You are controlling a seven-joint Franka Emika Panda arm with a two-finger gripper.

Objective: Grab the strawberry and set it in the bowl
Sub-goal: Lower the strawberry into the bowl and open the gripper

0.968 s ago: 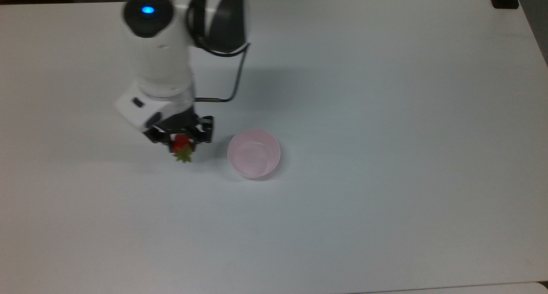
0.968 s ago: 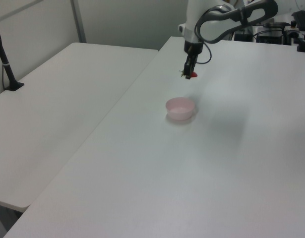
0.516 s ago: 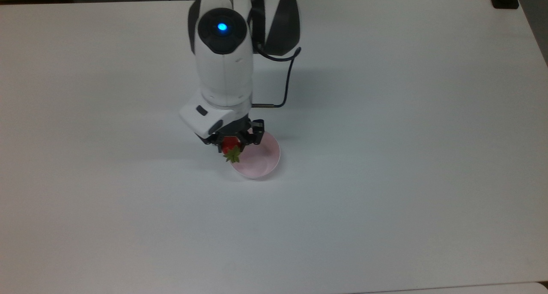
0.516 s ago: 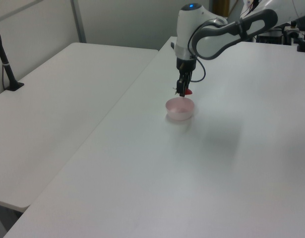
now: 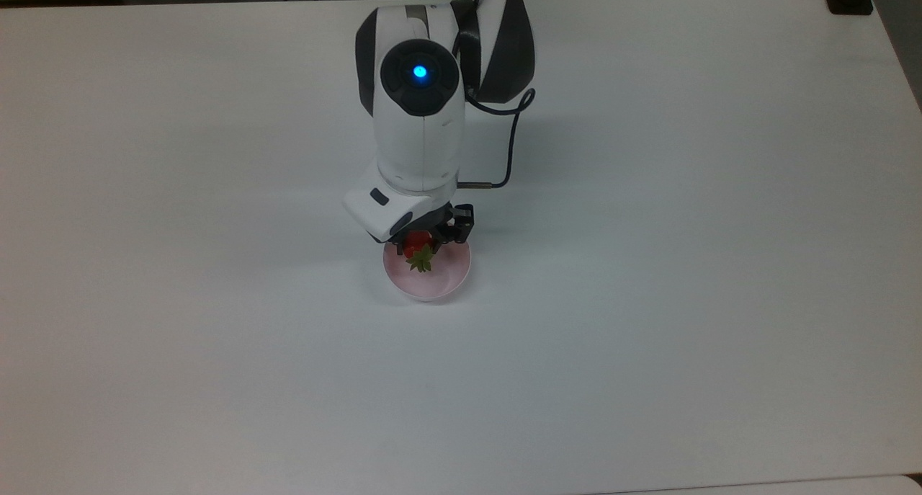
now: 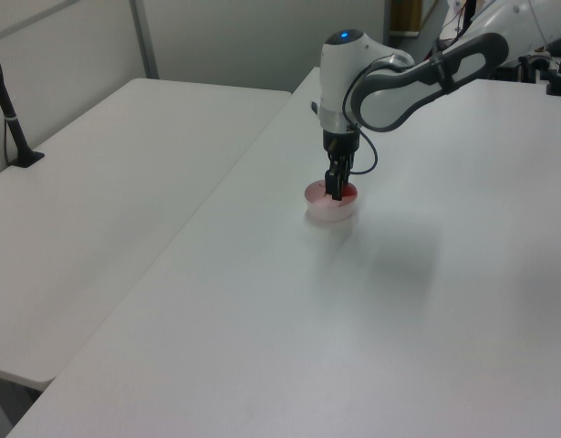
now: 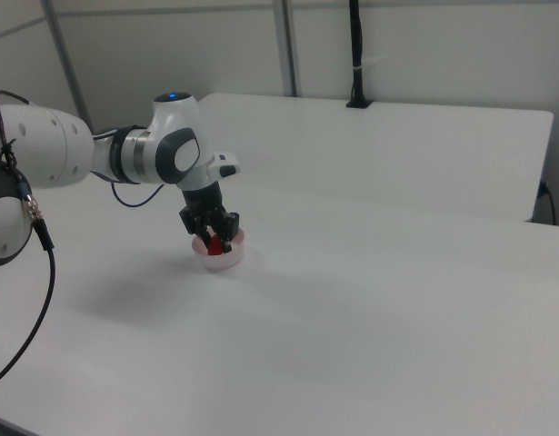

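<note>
White table [image 5: 648, 264], bare around the bowl [image 5: 439, 282]; gripper [image 5: 425, 241] reaching into the bowl's mouth. Clamped on the strawberry [image 5: 418, 251], green cap pointing bowlward; berry apparently just below the rim.
</note>
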